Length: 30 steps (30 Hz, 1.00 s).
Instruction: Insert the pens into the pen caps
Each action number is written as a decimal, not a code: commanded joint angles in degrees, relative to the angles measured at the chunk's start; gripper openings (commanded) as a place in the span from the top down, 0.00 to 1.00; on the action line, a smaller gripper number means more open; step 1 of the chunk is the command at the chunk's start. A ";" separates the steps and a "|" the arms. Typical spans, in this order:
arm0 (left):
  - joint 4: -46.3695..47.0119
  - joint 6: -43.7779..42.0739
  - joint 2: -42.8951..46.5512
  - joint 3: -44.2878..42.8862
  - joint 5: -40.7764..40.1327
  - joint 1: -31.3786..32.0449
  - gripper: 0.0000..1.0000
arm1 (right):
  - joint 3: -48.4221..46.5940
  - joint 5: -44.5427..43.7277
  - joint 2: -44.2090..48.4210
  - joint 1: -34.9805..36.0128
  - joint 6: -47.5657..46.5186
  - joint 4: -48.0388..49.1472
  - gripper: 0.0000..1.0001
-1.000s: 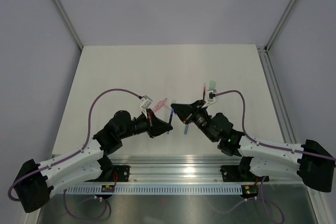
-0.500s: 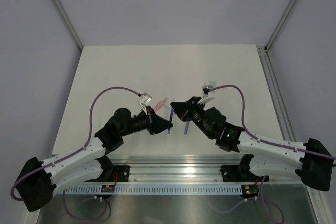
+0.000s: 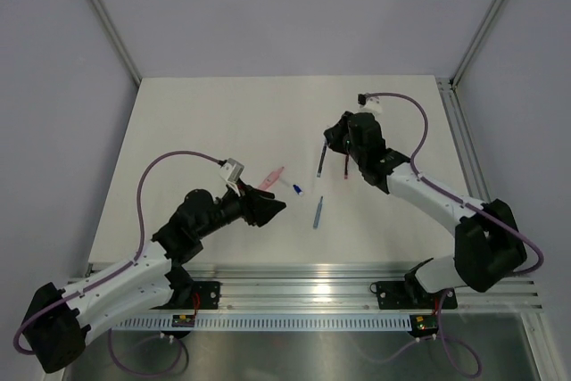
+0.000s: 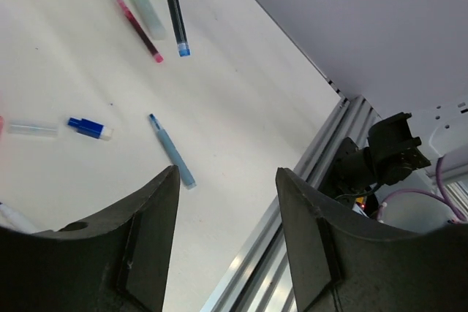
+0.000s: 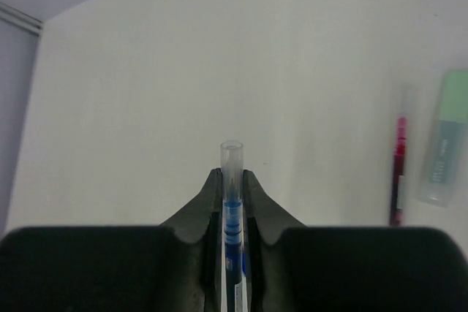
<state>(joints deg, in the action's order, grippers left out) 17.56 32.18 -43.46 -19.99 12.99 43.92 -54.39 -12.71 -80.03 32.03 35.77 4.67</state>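
My right gripper (image 3: pixel 329 143) (image 5: pixel 232 174) is shut on a dark blue pen (image 5: pixel 232 213) (image 3: pixel 318 165), whose tip sits inside a clear cap (image 5: pixel 232 155). Beside it on the table lie a red pen (image 5: pixel 398 173) (image 3: pixel 345 168) (image 4: pixel 139 23) and a mint green pen cap (image 5: pixel 444 158) (image 4: pixel 143 4). My left gripper (image 3: pixel 275 207) (image 4: pixel 227 173) is open and holds nothing. Near it lie a pale pink pen, a light blue pen (image 3: pixel 317 211) (image 4: pixel 172 151) and a small dark blue and white piece (image 3: pixel 296 188) (image 4: pixel 89 128).
A short clear tube (image 4: pixel 33 129) lies next to the small blue piece. An aluminium rail (image 3: pixel 294 278) (image 4: pixel 292 210) runs along the table's near edge, and another frame rail (image 3: pixel 466 153) borders the right side. Grey walls enclose the back and both sides.
The grippers were together over the table's middle at the dark blue pen. The left one has opened and drawn back; the right arm has carried the pen to the back right.
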 commanded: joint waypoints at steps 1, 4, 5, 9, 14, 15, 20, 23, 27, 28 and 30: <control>-1.65 -4.05 0.92 -0.22 -5.35 0.11 0.42 | -5.01 2.34 -8.36 -3.55 -6.84 -6.60 1.00; -1.13 -3.45 0.75 0.04 -4.65 0.11 0.38 | -9.14 4.27 -14.60 -6.36 -9.39 -8.44 1.00; -0.87 -3.27 0.66 0.12 -4.38 0.11 0.38 | -10.20 4.19 -16.11 -6.80 -10.45 -9.92 1.00; -0.86 -3.36 -0.13 0.04 -4.47 0.11 0.37 | -15.82 3.31 -23.14 -7.68 -12.47 -12.04 1.00; -0.60 -3.36 -0.92 0.12 -4.91 0.11 0.37 | -18.82 1.72 -29.21 -8.30 -14.32 -13.80 1.00; -0.51 -3.36 -1.10 0.12 -4.91 0.11 0.37 | -19.52 1.81 -29.83 -8.39 -14.58 -14.07 1.00; -0.16 -3.27 -2.41 -0.05 -4.82 0.11 0.36 | -21.63 0.58 -32.47 -8.56 -15.55 -15.82 0.98; -0.07 -3.36 -2.77 0.04 -4.82 0.11 0.36 | -22.42 0.23 -33.70 -8.65 -15.64 -17.14 0.94; 0.02 -3.27 -2.94 0.04 -4.91 0.11 0.36 | -22.78 -0.47 -34.75 -8.57 -14.94 -17.76 0.89; 0.02 -3.27 -3.03 -0.05 -4.91 0.11 0.36 | -22.86 -0.65 -35.10 -8.56 -14.85 -17.85 0.88; 0.10 -3.36 -3.12 0.04 -4.82 0.11 0.36 | -23.21 -1.09 -35.46 -8.57 -14.76 -18.20 0.83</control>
<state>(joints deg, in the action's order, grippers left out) 14.66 29.98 -46.30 -19.99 9.56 43.92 -75.07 -11.55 -114.50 23.88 21.78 -12.32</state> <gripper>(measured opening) 0.635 0.171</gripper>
